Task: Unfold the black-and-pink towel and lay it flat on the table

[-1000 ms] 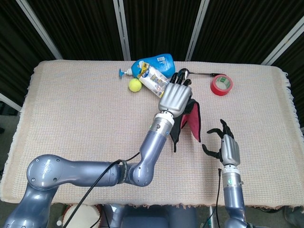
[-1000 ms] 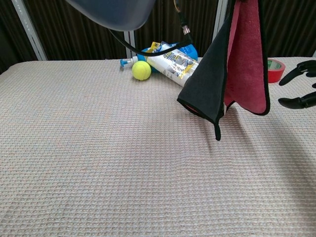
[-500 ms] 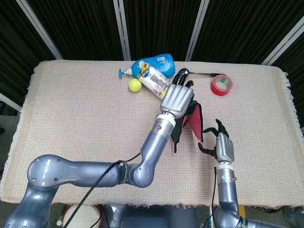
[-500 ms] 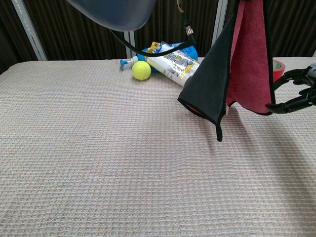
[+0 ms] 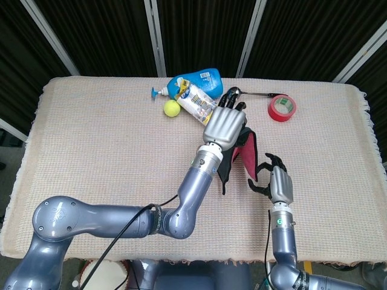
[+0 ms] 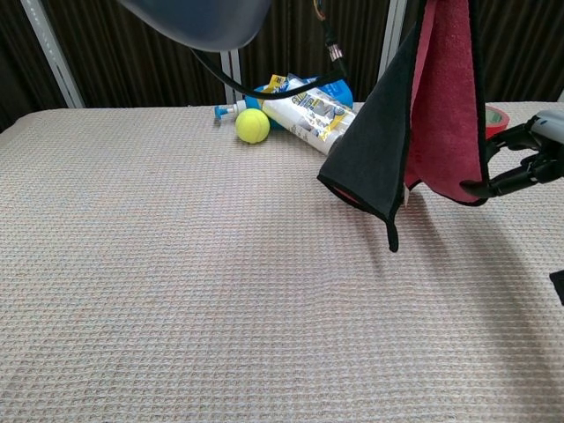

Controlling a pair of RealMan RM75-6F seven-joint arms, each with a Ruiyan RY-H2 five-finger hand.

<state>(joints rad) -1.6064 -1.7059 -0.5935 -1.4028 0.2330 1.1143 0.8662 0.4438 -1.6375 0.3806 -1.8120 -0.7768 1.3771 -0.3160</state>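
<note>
1. The right hand (image 5: 279, 181) has moved left, fingers spread, fingertips now at the towel's (image 6: 441, 115) pink lower corner.
2. The left hand (image 5: 225, 124) holds the one towel hanging above the table (image 5: 91, 139), right of centre.
3. Far side, left to right: one ball (image 5: 172, 107), one bottle (image 5: 193, 83), one pouch (image 5: 197, 103), one tape roll (image 5: 282, 107).

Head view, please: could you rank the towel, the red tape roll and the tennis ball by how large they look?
1. towel, largest, though the left robot hand hides part of it and lifts it nearer the camera
2. red tape roll
3. tennis ball, smallest
</note>
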